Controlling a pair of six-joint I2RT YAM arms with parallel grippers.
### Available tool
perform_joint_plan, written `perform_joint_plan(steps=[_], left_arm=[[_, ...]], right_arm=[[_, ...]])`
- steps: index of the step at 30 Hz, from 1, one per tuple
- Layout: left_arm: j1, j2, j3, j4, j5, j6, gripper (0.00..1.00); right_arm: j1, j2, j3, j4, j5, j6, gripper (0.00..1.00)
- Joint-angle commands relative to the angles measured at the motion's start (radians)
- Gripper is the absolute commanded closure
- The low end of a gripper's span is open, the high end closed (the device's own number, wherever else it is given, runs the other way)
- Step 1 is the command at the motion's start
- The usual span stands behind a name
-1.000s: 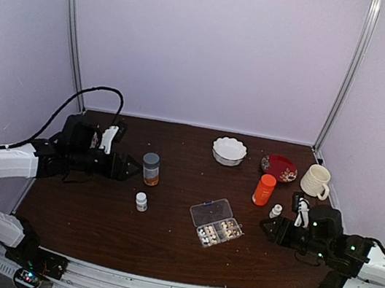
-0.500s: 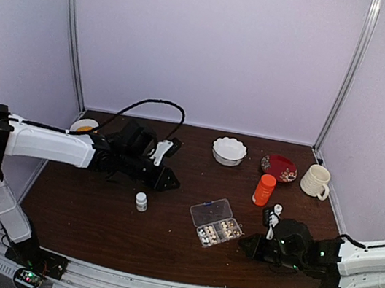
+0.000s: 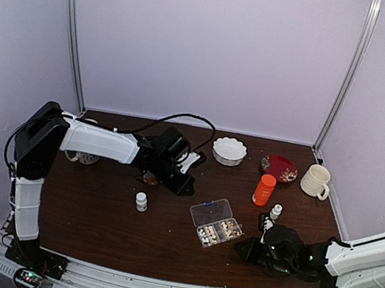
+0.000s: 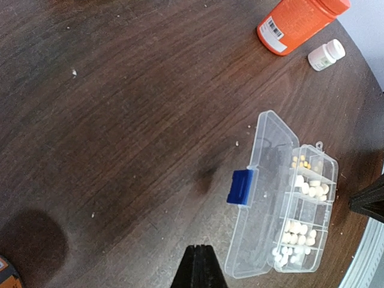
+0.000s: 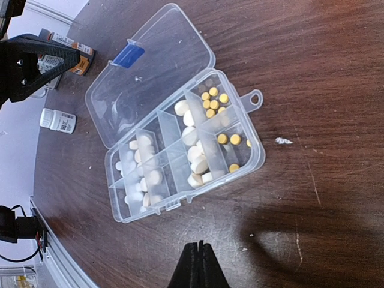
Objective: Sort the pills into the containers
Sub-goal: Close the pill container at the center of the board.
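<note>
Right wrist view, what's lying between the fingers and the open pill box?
Nothing: in the right wrist view only bare tabletop separates the shut fingers from the pill box.

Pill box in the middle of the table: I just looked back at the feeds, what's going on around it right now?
The pill box lies open on the table, its lid folded out flat, with white and yellow pills in several cells. Neither arm holds anything. The left end effector is shut over bare table on the lid side of the box. The right end effector is shut just off the cell side. The orange bottle stands apart from both.
</note>
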Motion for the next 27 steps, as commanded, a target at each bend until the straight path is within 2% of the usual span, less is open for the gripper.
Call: perform_joint_plan(steps=[1,10,18,27], left_arm=[[-0.016,0.075,0.079,-0.037,0.031,0.038,1.0],[-0.036,0.162,0.151,-0.074,0.067,0.041,1.0],[-0.042,0.14,0.097,-0.02,0.183,-0.004,1.0],[-0.076,0.083,0.04,0.048,0.198,-0.022,1.0]], right_arm=[[0.006,0.039,-0.004,0.034,0.054,-0.002,1.0],[-0.017,0.123,0.014,0.059,0.055,-0.029,1.0],[-0.048,0.224,0.059,0.134,-0.011,-0.074,1.0],[-0.071,0.31,0.11,0.186,-0.071,-0.113,1.0]])
